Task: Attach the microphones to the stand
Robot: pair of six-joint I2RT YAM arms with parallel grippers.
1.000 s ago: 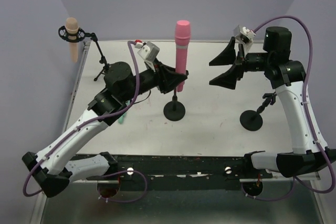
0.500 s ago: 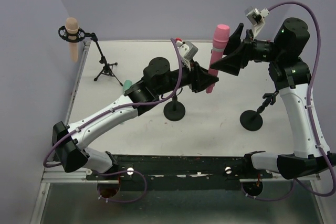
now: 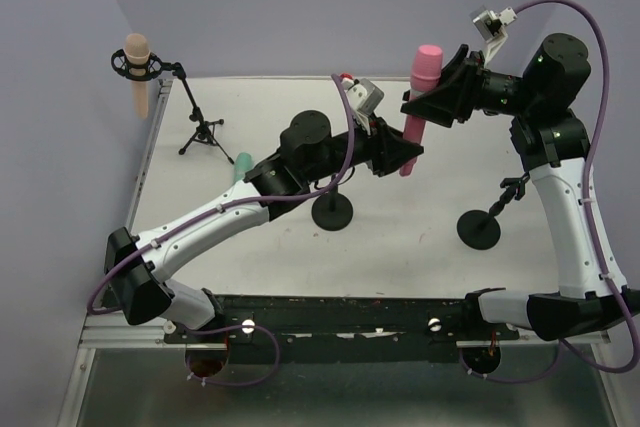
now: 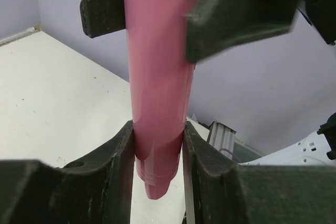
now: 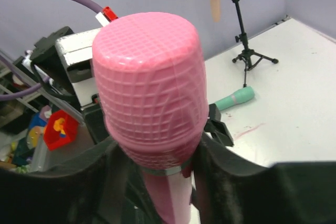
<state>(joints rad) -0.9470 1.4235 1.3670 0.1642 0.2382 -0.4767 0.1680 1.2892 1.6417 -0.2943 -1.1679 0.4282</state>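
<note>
Pink microphone (image 3: 426, 63), grid-patterned head; teal microphone (image 3: 241, 164); peach microphone (image 3: 137, 59); black stand (image 3: 332, 213).

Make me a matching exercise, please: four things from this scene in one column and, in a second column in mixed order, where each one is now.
Column 1
1. pink microphone
2. teal microphone
3. peach microphone
4. right round-base stand

Column 2
A. lying on the table
B. sitting in the ring mount of the tripod stand
C. standing with no microphone on it
D. off the table, gripped by the left pincer

Pairs: 1-D, 2-A, 3-B, 4-C
</note>
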